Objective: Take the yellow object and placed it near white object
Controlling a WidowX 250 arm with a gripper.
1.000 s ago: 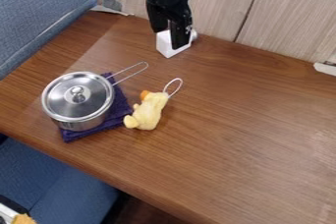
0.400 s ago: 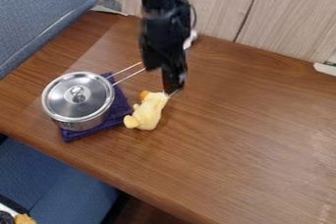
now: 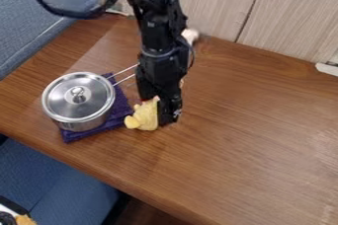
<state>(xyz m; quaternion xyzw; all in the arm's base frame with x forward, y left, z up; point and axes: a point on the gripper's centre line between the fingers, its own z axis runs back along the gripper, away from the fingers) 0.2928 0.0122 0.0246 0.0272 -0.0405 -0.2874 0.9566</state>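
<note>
I have the hand low over the worktop, right at the yellow toy and covering part of it — I can't tell how far open it is, or whether it has hold of the toy. The toy is just beside the purple cloth. On that cloth sits the lidded pot, its wire handle pointing towards my arm. Well apart from the toy — near the wall — is the white thing, partly hidden by the arm.

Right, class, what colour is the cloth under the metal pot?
The cloth is dark purple, seen best in the camera view.
</note>
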